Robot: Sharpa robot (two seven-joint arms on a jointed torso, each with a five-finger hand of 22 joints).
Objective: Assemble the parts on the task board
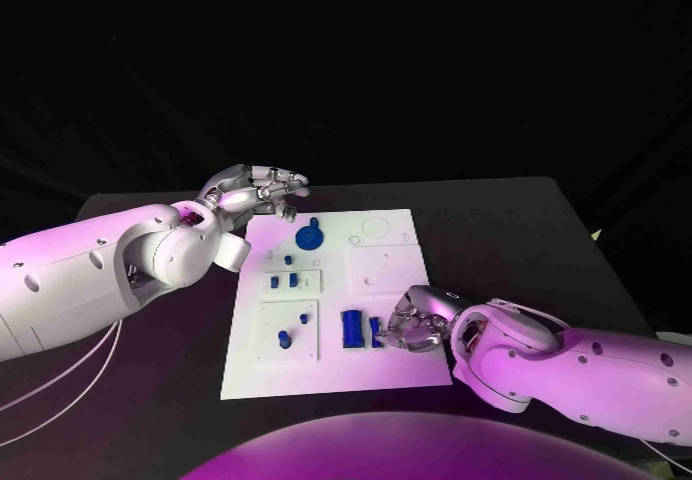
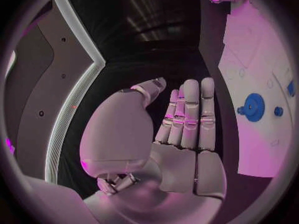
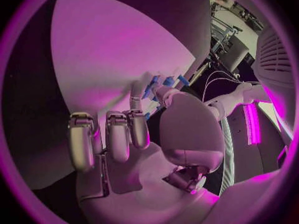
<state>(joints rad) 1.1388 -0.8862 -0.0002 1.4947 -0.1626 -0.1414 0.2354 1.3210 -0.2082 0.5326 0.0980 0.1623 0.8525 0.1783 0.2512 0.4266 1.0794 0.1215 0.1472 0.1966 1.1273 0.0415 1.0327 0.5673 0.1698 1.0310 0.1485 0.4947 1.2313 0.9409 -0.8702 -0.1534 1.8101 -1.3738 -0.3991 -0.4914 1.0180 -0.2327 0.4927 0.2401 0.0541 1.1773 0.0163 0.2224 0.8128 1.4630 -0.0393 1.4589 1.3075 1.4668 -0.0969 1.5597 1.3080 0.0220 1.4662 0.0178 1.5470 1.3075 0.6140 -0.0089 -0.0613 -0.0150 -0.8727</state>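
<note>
The white task board [image 1: 389,270] lies in the middle of the black table. On it are a blue gear [image 1: 309,238], two small blue pieces [image 1: 283,281], two more [image 1: 294,330] lower down, and a tall blue block [image 1: 351,328]. My right hand [image 1: 415,322] rests on the board's near right part; it is shut but holds nothing, its fingertips just at a small blue part [image 1: 376,331] beside the block. My left hand [image 1: 257,190] hovers off the board's far left corner, fingers straight and empty [image 2: 181,119], with the gear [image 2: 253,106] beside it.
The board's far right panels [image 1: 379,228] hold outlined round recesses with nothing in them. Bare black table [image 1: 519,240] lies right of the board. My left forearm [image 1: 101,270] runs along the board's left side.
</note>
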